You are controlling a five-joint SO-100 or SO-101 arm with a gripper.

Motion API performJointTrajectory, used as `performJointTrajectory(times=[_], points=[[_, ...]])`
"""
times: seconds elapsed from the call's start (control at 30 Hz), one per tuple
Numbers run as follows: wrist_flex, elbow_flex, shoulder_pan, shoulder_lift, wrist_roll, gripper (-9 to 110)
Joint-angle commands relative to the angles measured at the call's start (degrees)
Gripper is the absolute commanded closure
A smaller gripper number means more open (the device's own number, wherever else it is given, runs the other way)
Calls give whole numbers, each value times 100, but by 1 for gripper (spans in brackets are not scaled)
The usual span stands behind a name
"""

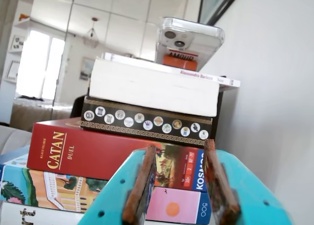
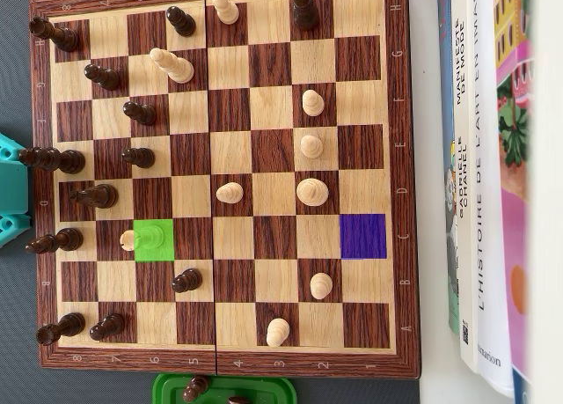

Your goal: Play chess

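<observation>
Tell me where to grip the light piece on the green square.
Probably the light piece is best pinched from straight above, high on its narrow upper body. It stands upright on the green square, with dark pieces close on the view's left, so a side approach looks crowded. The gripper is open.

One chessboard (image 2: 224, 362) lies on the worktop. It carries twelve dark pieces (image 2: 104, 76) and nine light pieces (image 2: 311, 191). Two squares are coloured: one green square (image 2: 165, 239) near the hand (image 1: 180, 149) and one purple square (image 2: 362, 236) far from it. One green tray (image 2: 264, 390) holds what looks like two more dark pieces. Beyond the hand's two fingers (image 1: 140, 186) stand at least seven stacked books and boxes (image 1: 98, 154), topped by one phone (image 1: 189, 38).
</observation>
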Motion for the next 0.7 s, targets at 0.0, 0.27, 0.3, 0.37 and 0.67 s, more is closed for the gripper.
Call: performJointTrajectory(times=[0.0, 0.27, 0.3, 0.37, 0.67], points=[[-642, 53, -35, 70, 35, 86], [-1767, 369, -35, 70, 35, 86], [-1846, 369, -35, 70, 35, 86], [-2057, 369, -35, 70, 35, 86], [-3322, 387, -35, 70, 26, 86]])
